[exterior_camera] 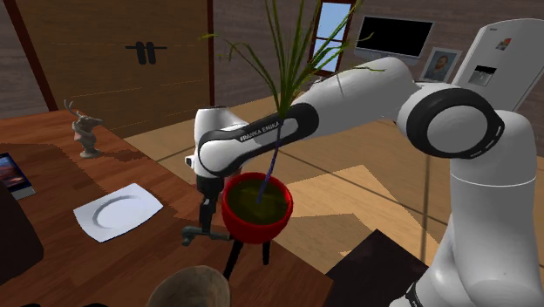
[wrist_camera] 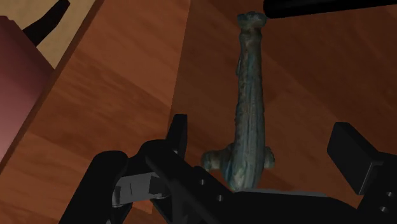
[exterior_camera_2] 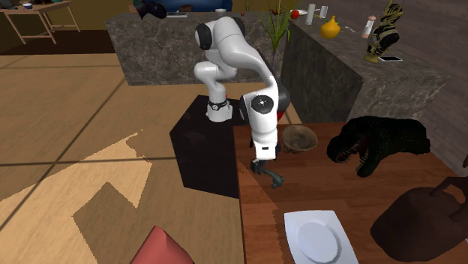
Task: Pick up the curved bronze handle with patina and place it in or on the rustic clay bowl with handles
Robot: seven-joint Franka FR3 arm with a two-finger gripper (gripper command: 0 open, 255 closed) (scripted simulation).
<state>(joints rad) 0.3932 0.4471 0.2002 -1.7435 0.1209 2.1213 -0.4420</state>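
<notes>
- Item: the handle (wrist_camera: 249,95) is a slim curved bar with a blue-green patina. It lies flat on the wooden worktop (wrist_camera: 127,95), directly under the tool (wrist_camera: 262,127). In the second exterior view the handle (exterior_camera_2: 271,176) sits near the worktop's edge.
- Handling, judged: it looks like cast metal, so it should be stiff, fairly dense for its size and not fragile. The rounded shaft may roll or slip under a light pinch.
- Grasp point, judged: across the shaft close to its flared near end, where the bar is thickest and sits between the jaws.
- Tool state: the jaws are wide apart, one on each side of the handle with a gap on both sides. Nothing is gripped and no contact is evident.
- Destination: the brown bowl (exterior_camera_2: 300,139) stands on the same worktop, near the handle but apart from it.
- Risk, judged: the handle is off-centre between the jaws, so closing may nudge it sideways first.
</notes>
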